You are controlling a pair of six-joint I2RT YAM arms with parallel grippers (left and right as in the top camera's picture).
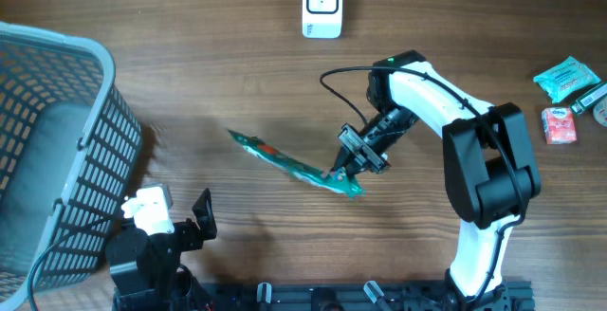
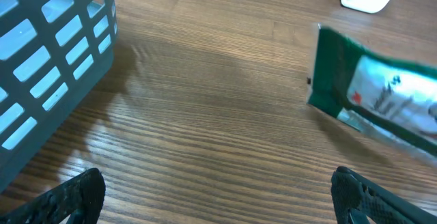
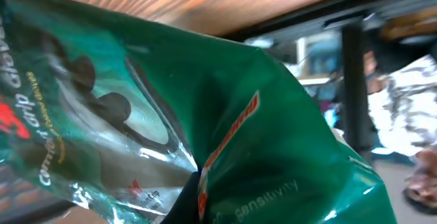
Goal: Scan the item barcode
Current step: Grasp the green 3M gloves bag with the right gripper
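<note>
The item is a long green plastic packet [image 1: 285, 162] with a clear window and red print. It hangs slanted above the middle of the table. My right gripper [image 1: 347, 171] is shut on its right end, and the packet [image 3: 273, 128] fills the right wrist view, creased around a dark finger [image 3: 186, 202]. The packet's left end [image 2: 369, 94] shows at the right of the left wrist view, seemingly raised off the wood. The white scanner [image 1: 321, 6] stands at the back centre. My left gripper [image 1: 178, 220] rests open near the front left, nothing between its fingers [image 2: 80, 191].
A grey-blue slatted basket [image 1: 57, 140] fills the left side, and its wall [image 2: 48, 67] is close to the left gripper. At the far right edge lie a teal packet [image 1: 566, 77], a small red packet [image 1: 559, 125] and another small item [image 1: 599, 104].
</note>
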